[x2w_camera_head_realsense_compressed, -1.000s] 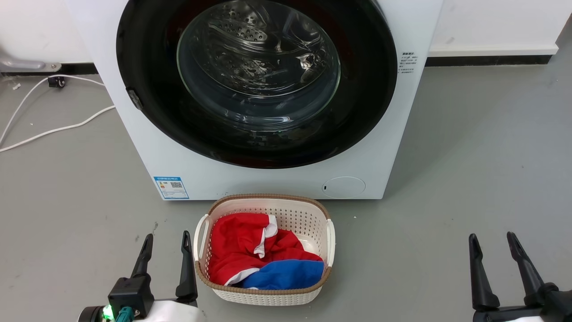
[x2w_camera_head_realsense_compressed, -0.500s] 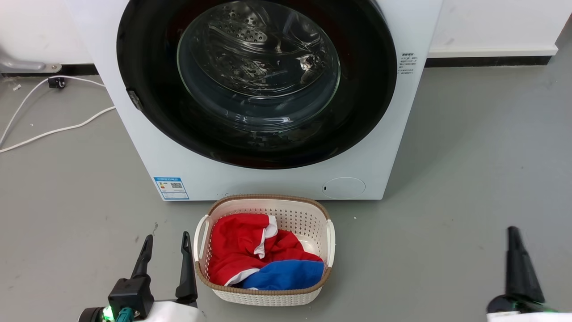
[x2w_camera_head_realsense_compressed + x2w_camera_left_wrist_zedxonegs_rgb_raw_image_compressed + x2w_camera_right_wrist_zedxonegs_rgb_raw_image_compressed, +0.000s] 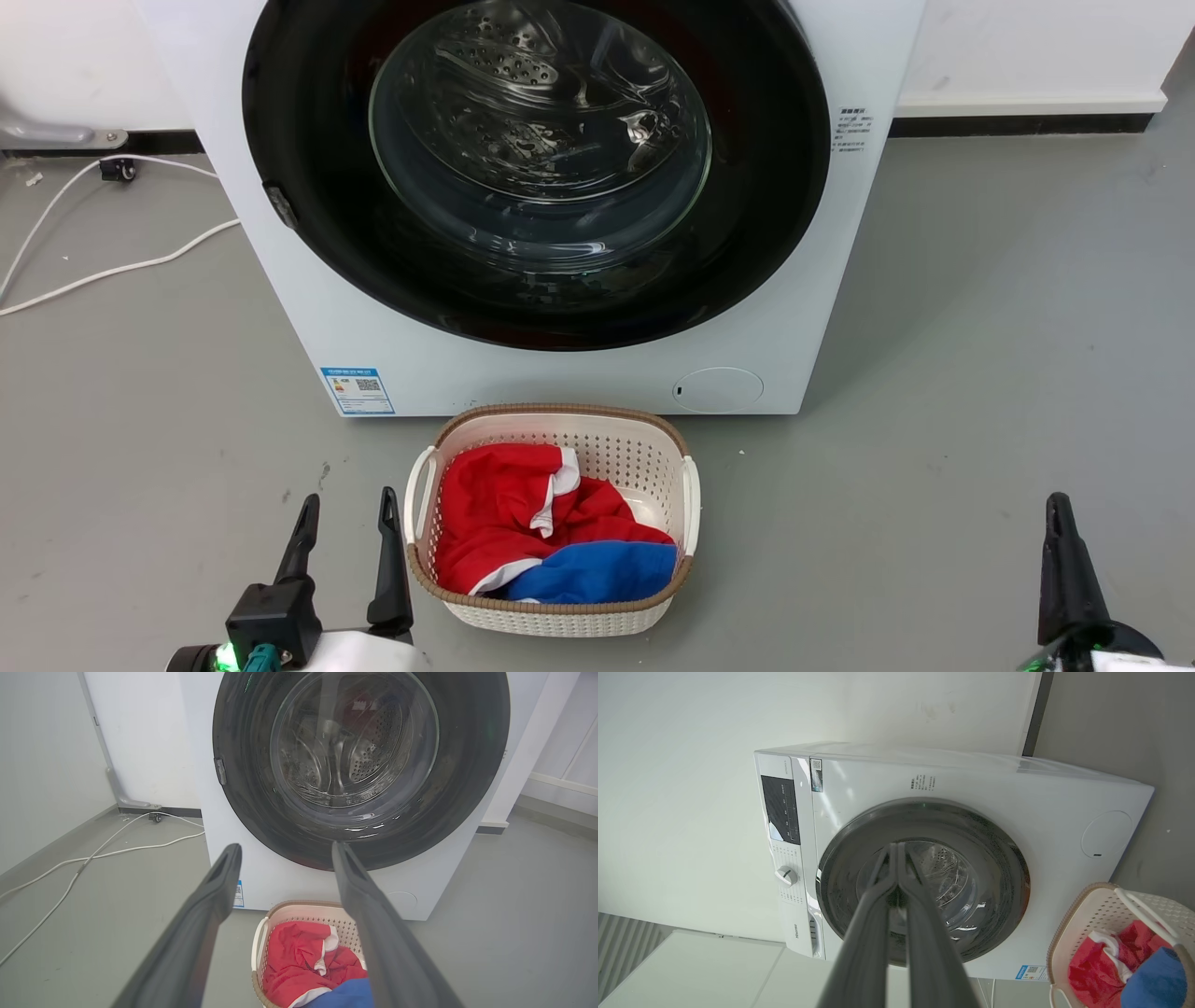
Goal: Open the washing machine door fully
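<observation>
Facing the jaws, the washing machine door (image 3: 766, 187) stands well apart.

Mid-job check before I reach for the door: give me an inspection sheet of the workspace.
Surface: grey floor, faint marks.
Job's things: washing machine stands by the wall; washing machine door looks shut, flush with the front.
Clutter: laundry basket holding red and blue clothes, on the floor just before the machine, below the door.
Grippers: left gripper open, empty; right gripper shut, empty; both short of the door.
Cables: white cables on the floor left of the machine.
Surroundings: white wall with dark skirting.
</observation>
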